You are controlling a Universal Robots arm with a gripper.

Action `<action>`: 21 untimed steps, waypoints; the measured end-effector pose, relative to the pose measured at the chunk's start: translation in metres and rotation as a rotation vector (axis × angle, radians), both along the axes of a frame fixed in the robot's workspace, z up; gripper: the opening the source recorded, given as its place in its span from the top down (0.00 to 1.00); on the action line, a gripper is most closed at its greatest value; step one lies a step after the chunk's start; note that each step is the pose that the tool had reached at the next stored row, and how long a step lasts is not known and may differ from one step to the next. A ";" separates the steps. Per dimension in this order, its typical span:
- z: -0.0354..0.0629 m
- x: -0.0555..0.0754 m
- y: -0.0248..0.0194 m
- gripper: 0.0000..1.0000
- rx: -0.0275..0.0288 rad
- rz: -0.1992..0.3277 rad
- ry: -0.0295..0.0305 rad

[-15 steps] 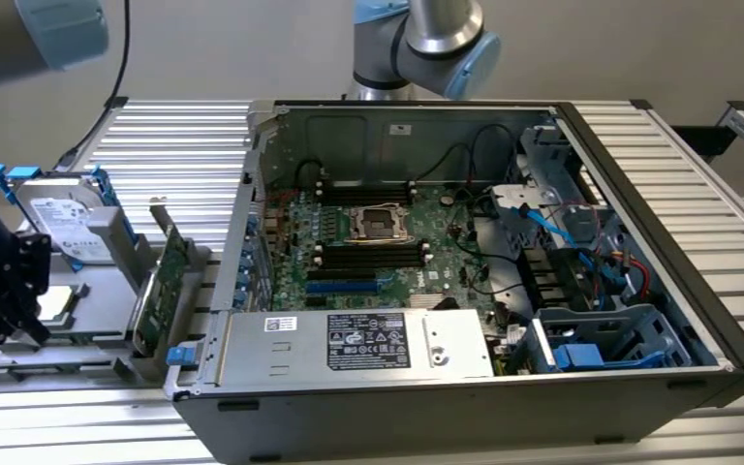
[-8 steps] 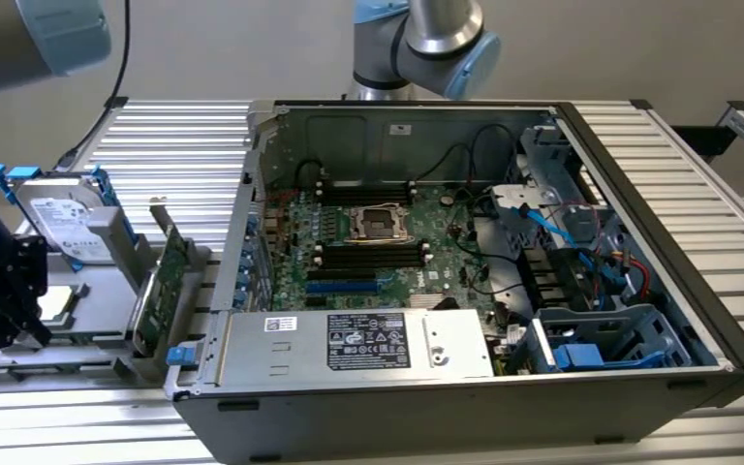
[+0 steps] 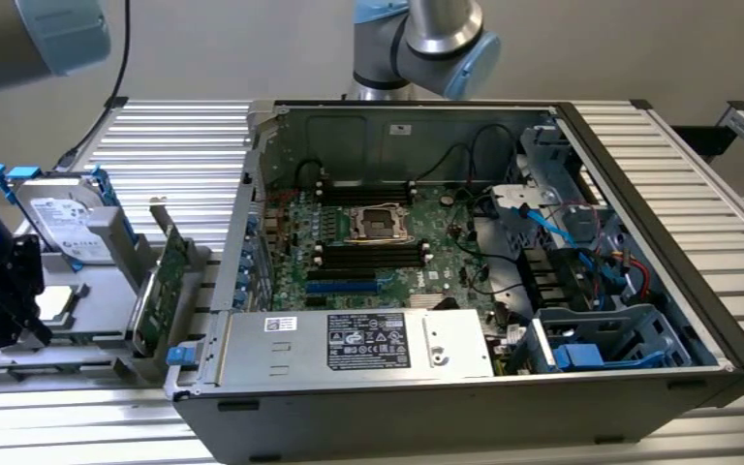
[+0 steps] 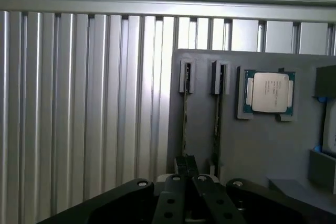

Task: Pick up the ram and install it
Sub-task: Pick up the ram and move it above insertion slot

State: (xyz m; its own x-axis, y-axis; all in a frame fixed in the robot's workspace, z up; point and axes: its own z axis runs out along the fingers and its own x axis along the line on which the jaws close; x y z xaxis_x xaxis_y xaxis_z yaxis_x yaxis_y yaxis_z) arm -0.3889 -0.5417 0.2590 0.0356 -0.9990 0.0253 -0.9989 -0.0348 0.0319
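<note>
Standing on edge in a slot of the grey tray [image 4: 262, 145], the ram [image 4: 185, 119] shows us just its thin top edge, with one end tucked into a dark upright holder. A second stick [image 4: 218, 119] stands just beside it in a matching slot. The gripper [image 4: 185, 164] sits at the ram's near end, in line with it; its fingers are together, but we cannot tell whether it is already clamped on the stick.

We judge the pick-up to be the step in hand. To do it well, we would keep the gripper square to the ram's long edge, take it by the flat faces and not by the chips' corners, and draw it straight up out of the slot so it neither twists in the holder nor knocks its neighbour.

Further along the tray lies the processor chip [image 4: 269, 94]. Its silver lid carries several lines of fine print, but we cannot read them. The tray rests on the ribbed metal desk [image 4: 79, 103], at the exterior view's left of the open computer case [image 3: 631, 291], along with a hard drive [image 3: 62, 223] and an expansion card [image 3: 152, 291]. The power supply [image 3: 449, 344] bears a black label with white print and marks. That print is too small for us to make out, and no brand name can be read anywhere.
</note>
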 end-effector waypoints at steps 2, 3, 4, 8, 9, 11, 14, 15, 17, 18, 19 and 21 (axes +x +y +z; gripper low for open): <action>0.0000 0.000 0.0000 0.88 0.0000 0.000 0.0000; 0.0000 0.000 0.0000 0.84 0.0000 0.000 0.0000; 0.0000 0.000 0.0000 0.84 0.0000 0.000 0.0000; -0.0006 0.000 -0.0001 0.70 0.0000 0.000 -0.0001; -0.0021 -0.001 0.0000 0.70 0.0000 -0.001 -0.0001; -0.0056 -0.003 -0.0001 0.70 -0.0004 -0.003 -0.0003; -0.0111 -0.004 -0.0002 0.70 -0.0007 -0.014 -0.0006; -0.0130 -0.005 -0.0002 0.70 -0.0006 -0.017 -0.0007; -0.0165 -0.006 -0.0002 0.70 -0.0008 -0.023 -0.0006; -0.0184 -0.006 -0.0002 0.70 -0.0009 -0.025 -0.0006; -0.0202 -0.006 -0.0002 0.70 -0.0009 -0.027 -0.0006; -0.0238 -0.007 -0.0002 0.70 -0.0011 -0.031 -0.0005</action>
